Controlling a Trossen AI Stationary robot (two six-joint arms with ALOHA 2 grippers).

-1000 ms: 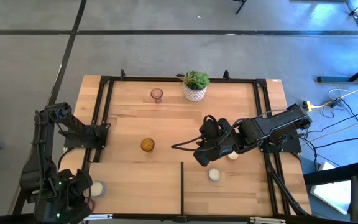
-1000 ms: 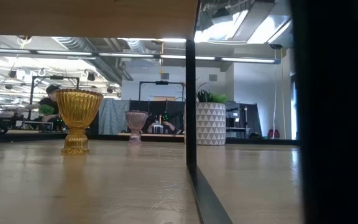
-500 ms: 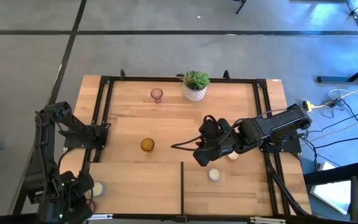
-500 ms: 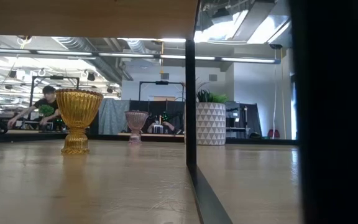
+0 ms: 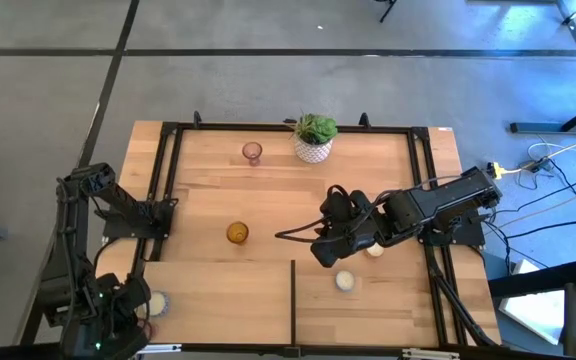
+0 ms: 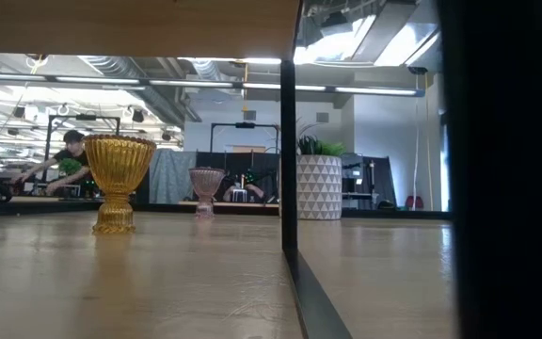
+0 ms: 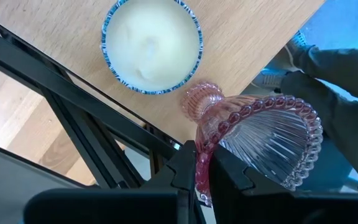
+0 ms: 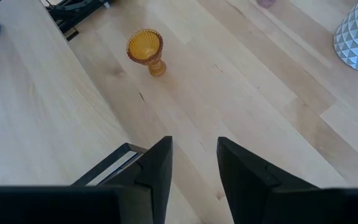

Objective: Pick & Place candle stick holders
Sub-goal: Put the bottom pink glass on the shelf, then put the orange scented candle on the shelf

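A pinkish glass candle stick holder (image 7: pixel 253 140) is in my left gripper (image 7: pixel 202 163), which is shut on it over the table's near left corner (image 5: pixel 133 312). Beside it, a white blue-rimmed holder (image 7: pixel 151 46) stands on the wood. An amber holder (image 5: pixel 236 233) stands upright at mid-table, a second pink one (image 5: pixel 252 152) at the far side. Two white holders (image 5: pixel 345 281) (image 5: pixel 374 250) stand near my right gripper (image 5: pixel 326 255). That gripper hovers open above the table with nothing between its fingers (image 8: pixel 194 155). My left gripper pinches the pink holder's beaded rim (image 7: pixel 201 177) between its two fingers, one on either side of the cup wall. The fingers come from above, pointing steeply down. The holder hangs tilted, its foot (image 7: pixel 202 99) away from the fingers; whether the foot touches the table I cannot tell.
A white patterned pot with a green plant (image 5: pixel 314 138) stands at the far edge. Black frame rails (image 5: pixel 158 190) run round the table and a dark strip (image 5: pixel 293 300) splits its near part. A person works in the room behind (image 6: pixel 64 160).
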